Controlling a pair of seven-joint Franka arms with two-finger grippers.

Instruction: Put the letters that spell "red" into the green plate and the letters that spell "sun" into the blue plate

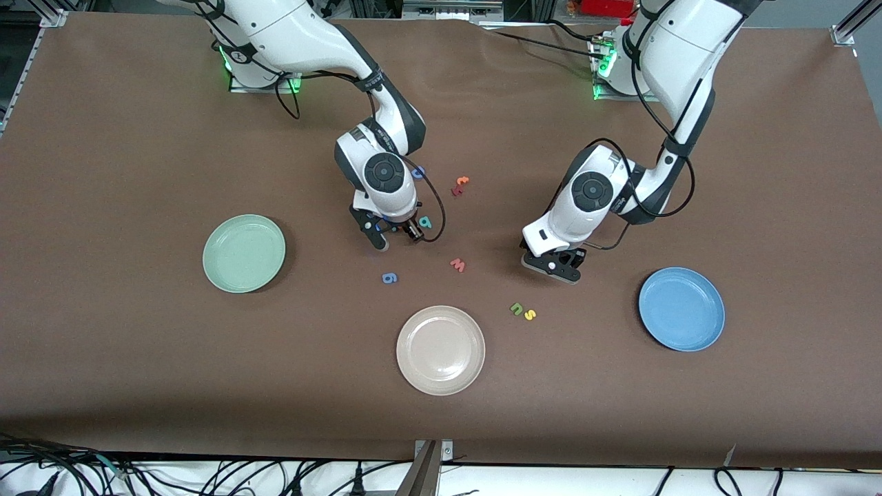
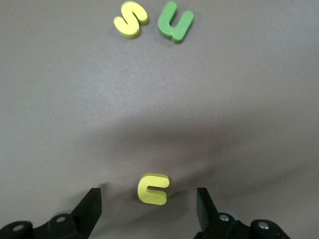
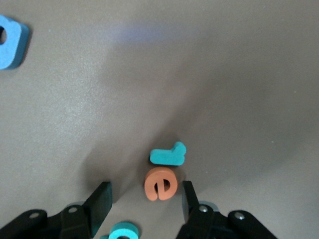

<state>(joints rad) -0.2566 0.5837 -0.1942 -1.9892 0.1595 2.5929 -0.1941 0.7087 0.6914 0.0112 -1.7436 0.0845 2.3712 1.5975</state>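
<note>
front view: found the left gripper (image 1: 551,267) low over the table between the salmon w (image 1: 457,264) and the blue plate (image 1: 681,308), and the right gripper (image 1: 395,238) low near the table's middle, well apart from the green plate (image 1: 244,253). saw no letter in either plate yet. left wrist view: saw the claw apart, straddling the yellow u (image 2: 153,188) without touching it; spotted the yellow s (image 2: 130,20) and olive n (image 2: 175,22) side by side on the table, nearer the front camera. right wrist view: saw the claw apart around the orange e (image 3: 160,183), with the teal r (image 3: 168,154) touching that e and the teal d (image 3: 122,231) just beside one finger. judged the foam letters light, soft and thin, liable to tip or cling to a pad. reckoned it best to pinch each gently across its outer edges, low against the table. judged the e awkward to lift alone with the r pressed against it.
</note>
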